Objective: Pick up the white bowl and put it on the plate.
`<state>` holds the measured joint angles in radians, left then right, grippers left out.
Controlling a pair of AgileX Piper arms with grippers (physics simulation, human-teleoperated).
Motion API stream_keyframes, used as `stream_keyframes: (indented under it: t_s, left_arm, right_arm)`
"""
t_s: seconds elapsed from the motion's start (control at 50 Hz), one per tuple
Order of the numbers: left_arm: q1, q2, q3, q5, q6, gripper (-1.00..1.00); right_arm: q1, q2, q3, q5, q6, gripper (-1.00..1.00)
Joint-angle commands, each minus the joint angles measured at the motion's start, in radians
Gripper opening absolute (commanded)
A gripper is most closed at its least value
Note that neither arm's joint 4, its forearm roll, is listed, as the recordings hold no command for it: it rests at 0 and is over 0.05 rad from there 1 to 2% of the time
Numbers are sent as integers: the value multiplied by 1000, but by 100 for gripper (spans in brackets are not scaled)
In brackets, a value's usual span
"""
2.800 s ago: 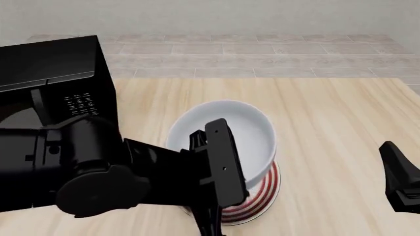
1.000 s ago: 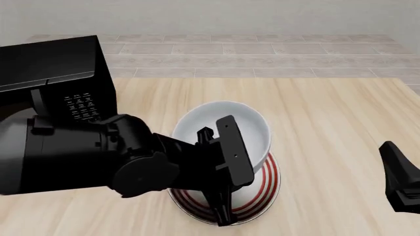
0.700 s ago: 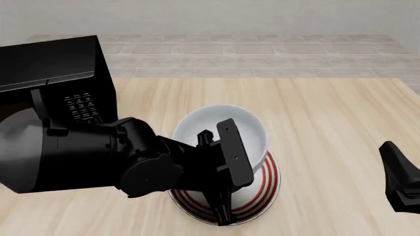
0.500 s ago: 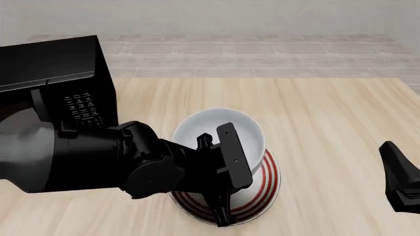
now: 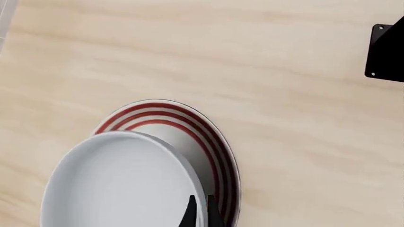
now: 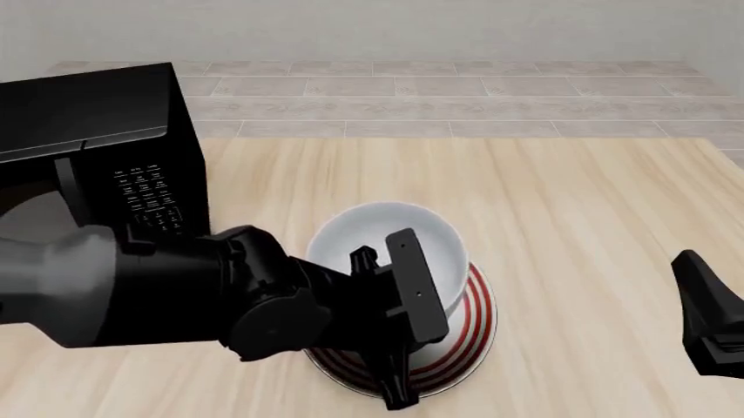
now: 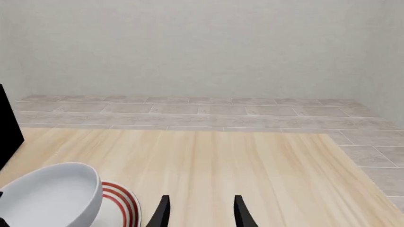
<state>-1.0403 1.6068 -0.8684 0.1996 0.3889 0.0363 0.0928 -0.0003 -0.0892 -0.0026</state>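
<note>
White bowl (image 6: pixel 389 248) has dropped lower onto the plate (image 6: pixel 465 335); left gripper (image 5: pixel 198 215) still clamps its rim. Right gripper (image 7: pixel 199 210) open, idle.

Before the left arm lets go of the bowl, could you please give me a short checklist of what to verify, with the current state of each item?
1. The left gripper is shut on the white bowl at its rim: ok, fingers pinch the rim in the left wrist view.
2. Bowl is over the plate: ok, red rings show beneath it.
3. Bowl is centred on the plate: not ok, it sits toward the far-left side.
4. Bowl base rests on the plate: cannot tell, the contact is hidden.
5. The right gripper is clear of the plate: ok, open and off to the side.
6. The microwave is clear of the bowl: ok.
</note>
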Motion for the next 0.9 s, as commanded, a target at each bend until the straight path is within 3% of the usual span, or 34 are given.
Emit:
stream_keyframes:
  t_s: [0.02,0.76,0.78,0.9]
  left_arm:
    - [-3,1,-4,-3,-2,-100]
    - [3,23,-24,-4,-4,-100]
    - [-12,16,-18,5,-18,100]
    - [-5,12,-23,4,-10,100]
  right_arm:
    - [0,1,0,0,0,100]
    - [0,0,0,0,0,100]
    - [0,0,0,0,0,100]
    - [0,0,0,0,0,100]
